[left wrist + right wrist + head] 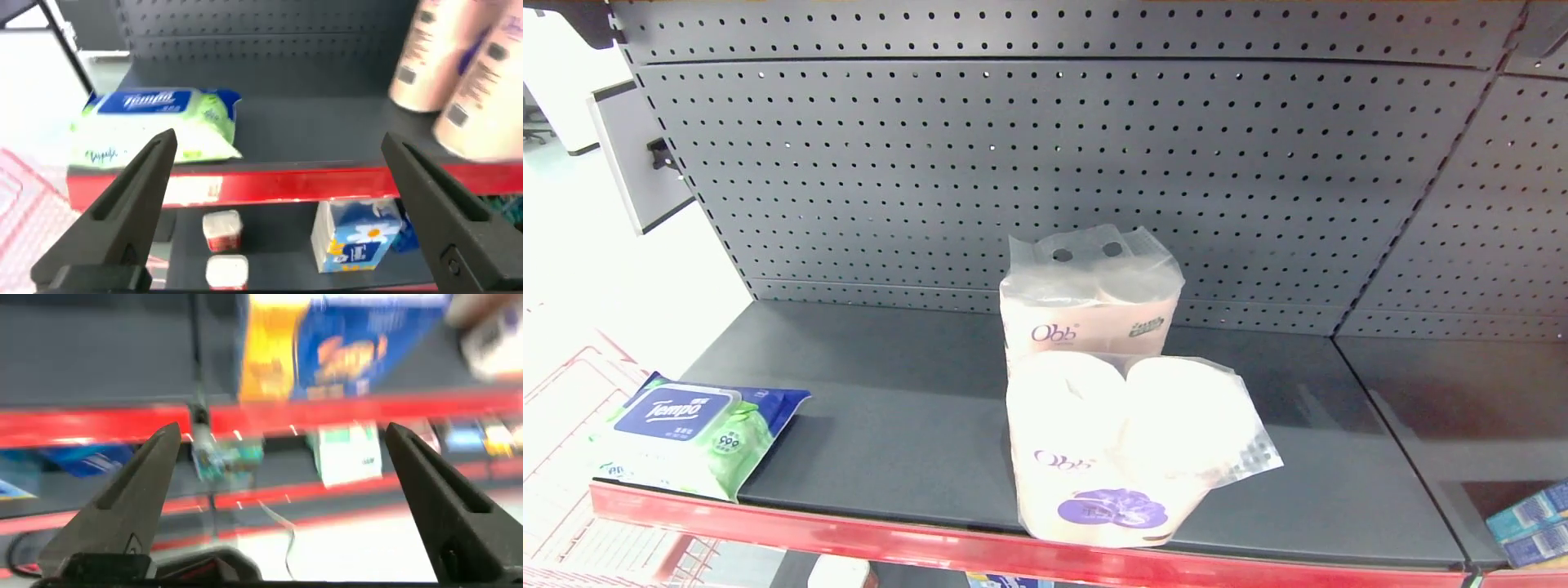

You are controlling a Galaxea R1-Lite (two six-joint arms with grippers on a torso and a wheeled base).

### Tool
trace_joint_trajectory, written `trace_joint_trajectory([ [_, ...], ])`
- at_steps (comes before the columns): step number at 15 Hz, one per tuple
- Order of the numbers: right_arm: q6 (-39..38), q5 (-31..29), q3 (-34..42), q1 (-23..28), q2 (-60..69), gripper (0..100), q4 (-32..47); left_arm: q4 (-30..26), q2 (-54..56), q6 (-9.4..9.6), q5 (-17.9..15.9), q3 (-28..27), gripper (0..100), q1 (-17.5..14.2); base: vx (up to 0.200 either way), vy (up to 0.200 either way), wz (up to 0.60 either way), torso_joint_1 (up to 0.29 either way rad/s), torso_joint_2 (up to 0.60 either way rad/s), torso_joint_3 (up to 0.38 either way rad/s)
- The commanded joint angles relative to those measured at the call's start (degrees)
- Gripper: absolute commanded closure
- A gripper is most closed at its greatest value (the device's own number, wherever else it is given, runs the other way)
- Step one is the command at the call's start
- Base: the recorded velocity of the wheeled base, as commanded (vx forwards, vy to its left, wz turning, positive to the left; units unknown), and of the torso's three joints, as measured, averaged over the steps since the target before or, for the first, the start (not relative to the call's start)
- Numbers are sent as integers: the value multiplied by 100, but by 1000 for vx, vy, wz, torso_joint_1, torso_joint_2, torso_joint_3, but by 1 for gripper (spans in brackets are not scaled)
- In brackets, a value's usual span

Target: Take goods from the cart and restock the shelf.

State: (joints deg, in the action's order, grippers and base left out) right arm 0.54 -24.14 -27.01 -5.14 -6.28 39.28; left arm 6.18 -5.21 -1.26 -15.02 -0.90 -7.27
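Head view: a dark grey metal shelf [890,408] with red lip carries a blue-and-green soft pack of wipes [690,433] at its left front corner and two clear-wrapped packs of toilet rolls [1111,449] mid-shelf. Left tool [278,139] and right tool [283,429] both gape empty. Goods from the red wire cart [564,408] would best go on the bare stretch between, set back from the lip.
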Motion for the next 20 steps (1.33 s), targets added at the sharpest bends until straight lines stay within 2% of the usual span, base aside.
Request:
trace_joint_trajectory([
  [1, -62, 6, 425, 400, 74, 0, -149, -29, 2, -15, 25, 90, 0, -3, 0, 0, 0, 0, 0, 0],
  [2, -80, 41, 566, 558, 74, 0, -316, -187, 2, -15, 104, 90, 0, -3, 0, 0, 0, 0, 0, 0],
  [4, -27, 700, 970, 488, 584, 0, -588, -249, 2, -68, 78, 90, 0, -3, 0, 0, 0, 0, 0, 0],
  [5, -1, 1403, 1269, 488, 628, 0, -1353, -249, 2, -94, 25, 90, 0, -3, 0, 0, 0, 0, 0, 0],
  [6, 61, 1623, 1673, 488, 628, 0, -2434, -205, 2, -94, 25, 90, 0, -3, 0, 0, 0, 0, 0, 0],
  [8, 482, 2115, 2561, 488, 628, 0, -3981, -82, 2, -85, 52, 90, 0, -3, 0, 0, 0, 0, 0, 0],
  [9, 518, 2317, 2666, 488, 628, 0, -4411, -126, 2, -77, 342, 90, 0, -3, 0, 0, 0, 0, 0, 0],
  [14, 491, 2317, 2684, 488, 628, 0, -4315, -302, -7, -121, 1625, 90, 0, -3, 0, 0, 0, 0, 0, 0],
  [16, 368, 2299, 2684, 488, 628, 0, -4315, -302, -7, -77, 1607, 90, 0, -3, 0, 0, 0, 0, 0, 0],
  [17, 395, 2106, 2675, 497, 628, 0, -4288, -310, -7, -85, 895, 90, 0, -3, 0, 0, 0, 0, 0, 0],
  [18, 430, 2018, 2657, 497, 601, 0, -4235, -319, -7, -77, 597, 90, 0, -3, 0, 0, 0, 0, 0, 0],
  [20, 456, 1939, 2675, 488, 628, 0, -4279, -319, -7, -77, 553, 81, 0, -3, 0, 0, 0, 0, 0, 0],
])
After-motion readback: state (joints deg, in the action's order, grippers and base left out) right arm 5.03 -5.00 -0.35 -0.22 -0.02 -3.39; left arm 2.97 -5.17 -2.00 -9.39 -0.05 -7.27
